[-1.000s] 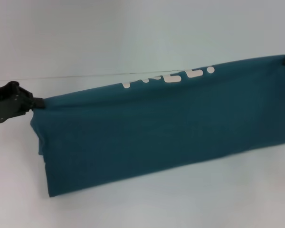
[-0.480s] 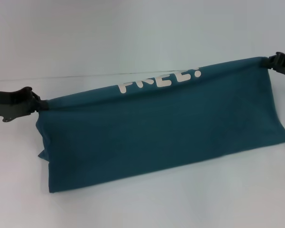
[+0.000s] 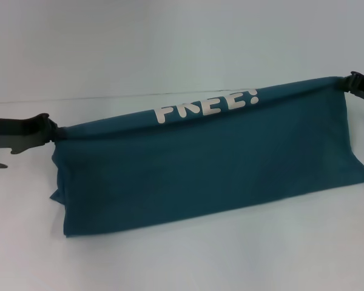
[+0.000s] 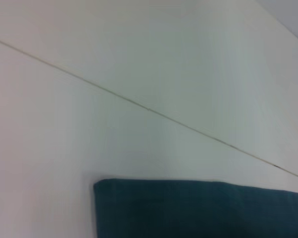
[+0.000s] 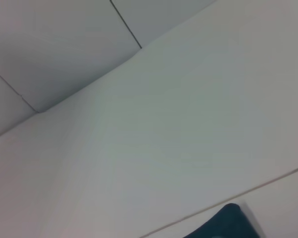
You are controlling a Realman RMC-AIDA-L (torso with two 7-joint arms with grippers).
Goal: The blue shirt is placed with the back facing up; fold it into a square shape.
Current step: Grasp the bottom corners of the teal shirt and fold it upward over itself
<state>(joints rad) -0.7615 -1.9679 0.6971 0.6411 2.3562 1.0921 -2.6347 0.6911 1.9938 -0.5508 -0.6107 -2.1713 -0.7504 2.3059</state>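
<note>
While blue shirt (image 3: 212, 176) is held taut for folding | left gripper (image 3: 50, 130) and right gripper (image 3: 347, 85) apparently clamped on its raised edge.

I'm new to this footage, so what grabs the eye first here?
The blue shirt, stretched wide across the white table, with white "FREE!" lettering along its raised top fold. The left gripper and right gripper each pinch one end of that fold.

Blue shirt (image 3: 206, 167): dark teal, doubled over, held up taut along top fold at both ends, lower edge resting on white tabletop (image 3: 170, 36). White "FREE!" lettering shows along fold. Top edge slopes up toward right.
</note>
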